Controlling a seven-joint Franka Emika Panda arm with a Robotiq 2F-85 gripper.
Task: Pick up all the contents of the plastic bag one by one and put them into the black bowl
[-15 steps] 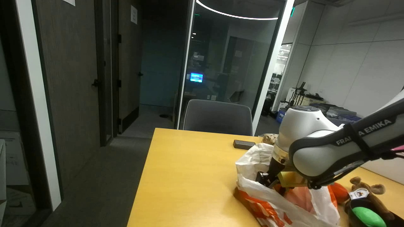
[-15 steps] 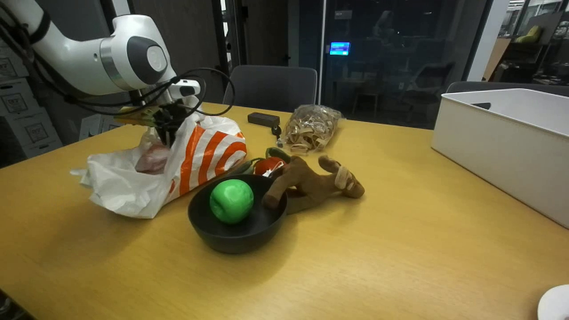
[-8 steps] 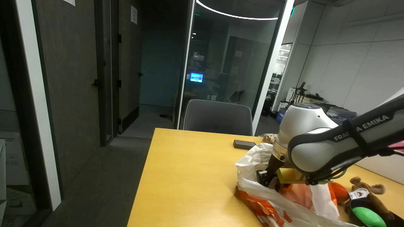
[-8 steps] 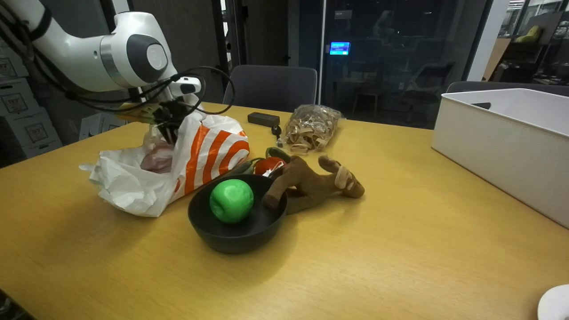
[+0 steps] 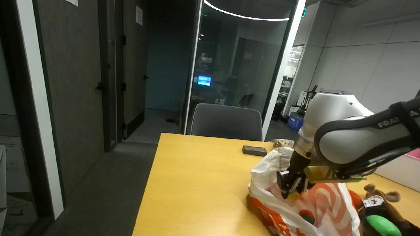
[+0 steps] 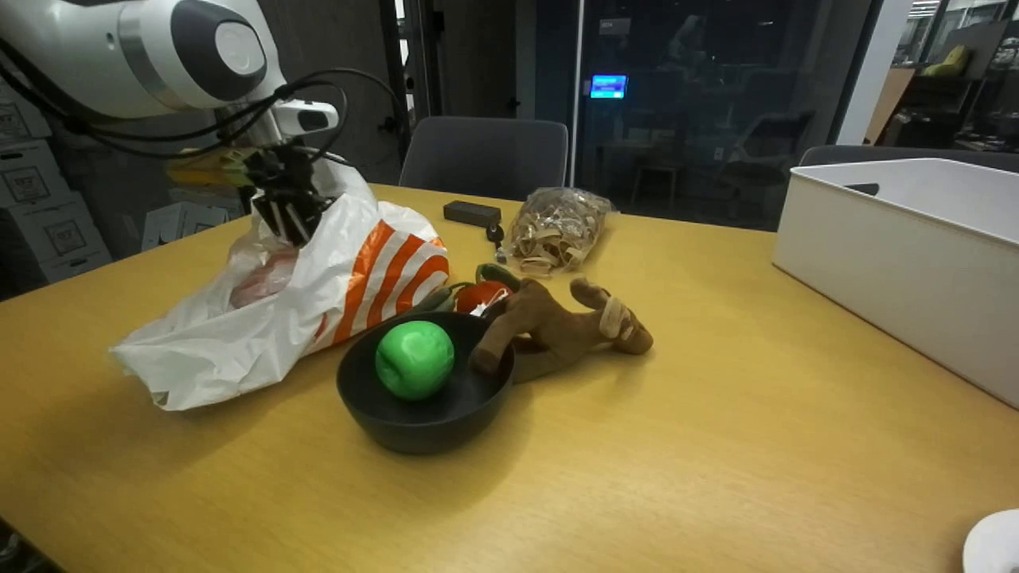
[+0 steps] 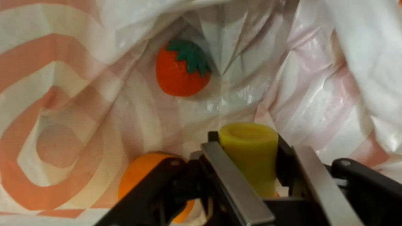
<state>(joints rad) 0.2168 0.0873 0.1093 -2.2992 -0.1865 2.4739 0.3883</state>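
Striped bag (image 6: pixel 390 270), black bowl (image 6: pixel 426 428); cylinder (image 7: pixel 248 153) seemingly yellow

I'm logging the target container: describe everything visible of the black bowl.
The black bowl is round, deep and plain, matte, perhaps plastic, standing upright on the table. A green apple lies inside; a leg of the brown plush toy reaches over its rim. Whether the plastic bag touches it, I can't tell.

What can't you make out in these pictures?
Orange round item: wrist view, partly hidden behind the gripper.
Yellow item: wrist view, partly blocked by the fingers; I can't tell what it is.
Tag on the brown toy: in an exterior view, print too small to read.
White object: in an exterior view, cut off at the bottom right corner.
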